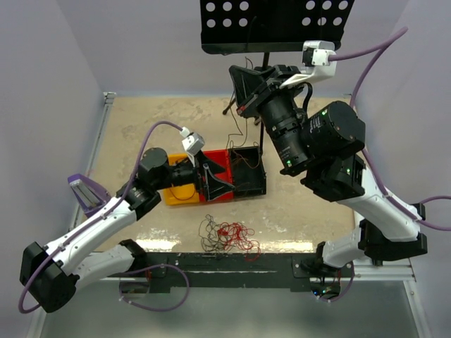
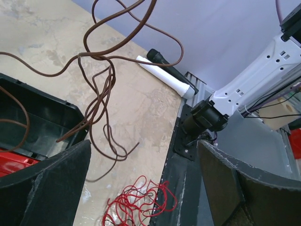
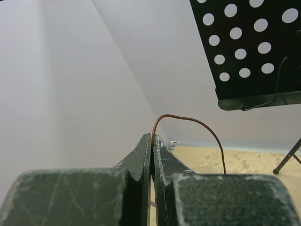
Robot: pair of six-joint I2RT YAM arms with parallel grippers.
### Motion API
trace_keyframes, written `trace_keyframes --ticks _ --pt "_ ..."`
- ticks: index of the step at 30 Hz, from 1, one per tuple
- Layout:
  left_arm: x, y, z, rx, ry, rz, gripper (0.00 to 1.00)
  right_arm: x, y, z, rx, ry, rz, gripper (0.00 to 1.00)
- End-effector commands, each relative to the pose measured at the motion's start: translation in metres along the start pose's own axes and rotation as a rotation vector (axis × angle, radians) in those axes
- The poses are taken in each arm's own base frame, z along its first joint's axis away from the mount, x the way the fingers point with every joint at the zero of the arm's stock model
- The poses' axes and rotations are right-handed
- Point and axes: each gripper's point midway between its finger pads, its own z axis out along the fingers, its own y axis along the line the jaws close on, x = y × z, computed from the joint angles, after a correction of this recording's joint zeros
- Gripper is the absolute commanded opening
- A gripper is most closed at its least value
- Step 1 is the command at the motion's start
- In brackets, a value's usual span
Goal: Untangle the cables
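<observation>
**Right gripper clamped on one brown cable, left gripper wide apart over the bins**

Top view: my right gripper [image 1: 243, 90] is up high at the far side, just under the black music stand [image 1: 275, 21]. A brown cable [image 1: 237, 137] hangs from it down toward the black bin [image 1: 248, 176]. My left gripper [image 1: 213, 177] sits well above the red bin [image 1: 220, 190], fingers apart, nothing between them. An orange bin [image 1: 180, 191] touches the red one on its left. The cable tangle [image 1: 229, 237], red and dark strands mixed, lies on the table [image 1: 141, 127] near the front edge, between the two arm bases and clear of both grippers.

Left wrist view: fingers [image 2: 47, 183] are spread wide and the gap is empty. The brown cable dangles in loose loops ahead of them, with some strands across the corner of the black bin. Red cables [image 2: 136, 202] lie on the table at the bottom, by its edge.

Right wrist view: fingers [image 3: 138, 155] are pressed together and pinch the brown cable at the tips. It arcs up out of the tips and drops away to the right. The music stand is at upper right.
</observation>
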Motion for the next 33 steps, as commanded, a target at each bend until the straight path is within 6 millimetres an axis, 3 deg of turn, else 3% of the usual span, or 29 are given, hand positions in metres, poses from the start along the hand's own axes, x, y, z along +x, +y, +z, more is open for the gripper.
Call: trace_keyframes --ticks 1,4,10,13,17,19,20,21,22,24,28,33 --pt "-0.015 0.002 -0.002 -0.005 -0.061 0.137 0.95 -0.016 0.011 -0.001 -0.050 -0.023 0.056 0.00" --pt "-0.011 0.004 -0.002 -0.005 -0.062 0.148 0.85 -0.018 0.014 -0.002 -0.067 -0.024 0.075 0.00" --pt "-0.011 0.008 -0.006 -0.028 -0.073 0.170 0.40 -0.024 0.016 -0.005 -0.085 -0.026 0.097 0.00" --pt "-0.014 0.013 -0.008 -0.054 -0.082 0.181 0.24 -0.022 0.015 -0.006 -0.085 -0.023 0.100 0.00" --pt "-0.026 0.023 -0.013 -0.115 -0.116 0.192 0.14 -0.017 0.012 -0.008 -0.079 -0.013 0.107 0.00" --pt "-0.028 0.021 -0.014 -0.112 -0.120 0.184 0.17 -0.014 0.011 -0.009 -0.080 -0.010 0.114 0.00" --pt "-0.028 0.019 -0.015 -0.102 -0.118 0.175 0.25 -0.014 0.010 -0.009 -0.080 -0.009 0.116 0.00" --pt "-0.026 0.015 -0.015 -0.083 -0.111 0.160 0.46 -0.012 0.010 -0.009 -0.078 -0.008 0.118 0.00" --pt "-0.023 0.011 -0.014 -0.058 -0.102 0.150 0.60 -0.013 0.011 -0.009 -0.081 -0.009 0.119 0.00" --pt "-0.021 0.005 -0.014 -0.019 -0.093 0.135 0.77 -0.013 0.013 -0.009 -0.086 -0.008 0.124 0.00" --pt "-0.019 0.001 -0.013 0.011 -0.092 0.143 0.87 -0.014 0.016 -0.007 -0.097 -0.008 0.130 0.00" --pt "-0.017 0.010 -0.013 -0.025 -0.095 0.179 0.84 -0.016 0.024 -0.006 -0.121 -0.008 0.149 0.00"
